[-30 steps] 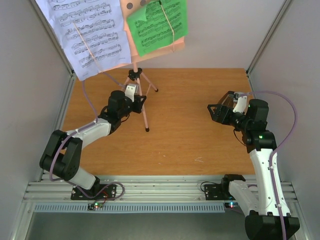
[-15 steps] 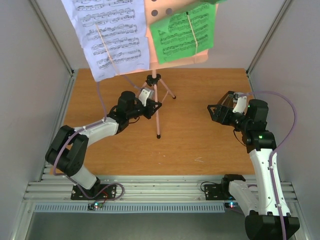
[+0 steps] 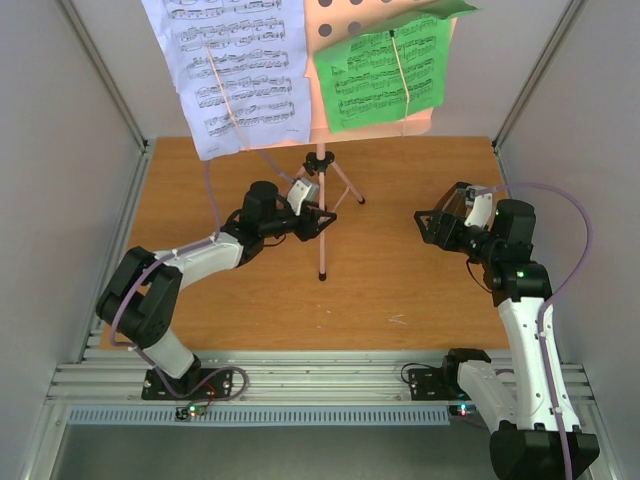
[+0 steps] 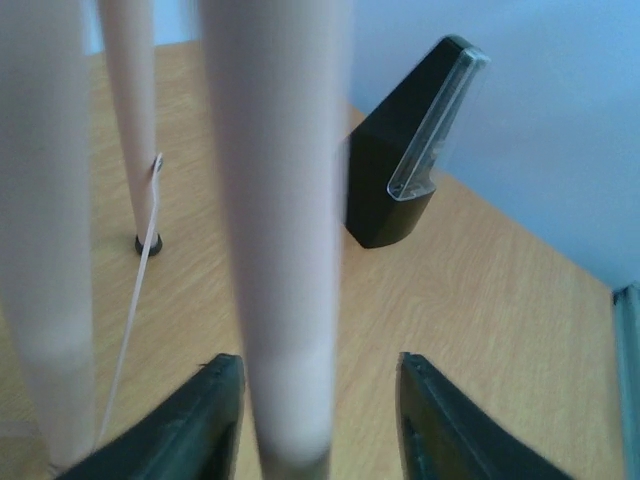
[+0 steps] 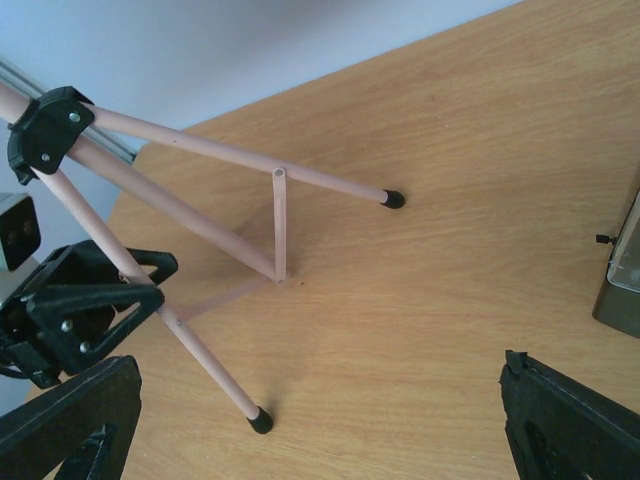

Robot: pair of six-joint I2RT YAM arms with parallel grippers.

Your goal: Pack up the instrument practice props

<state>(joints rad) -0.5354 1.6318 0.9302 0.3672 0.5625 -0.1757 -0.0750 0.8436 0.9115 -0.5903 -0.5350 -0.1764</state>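
Note:
The pink tripod music stand stands at the table's back middle. Its hole-punched desk holds a white music sheet and a green one under bands. My left gripper is open with the front leg between its jaws; the leg lies against the left finger, with a gap to the right one. The black metronome with clear cover stands just beyond my right gripper, which is open wide and empty. It shows at the right edge of the right wrist view.
The wooden table is boxed in by grey walls on the left, the right and behind. The stand's legs end in black feet. The tall desk and sheets overhang the back of the table. A metal rail runs along the near edge.
The music stand has shifted to the right across the table, and my left gripper has moved right with its leg. The right arm has not moved.

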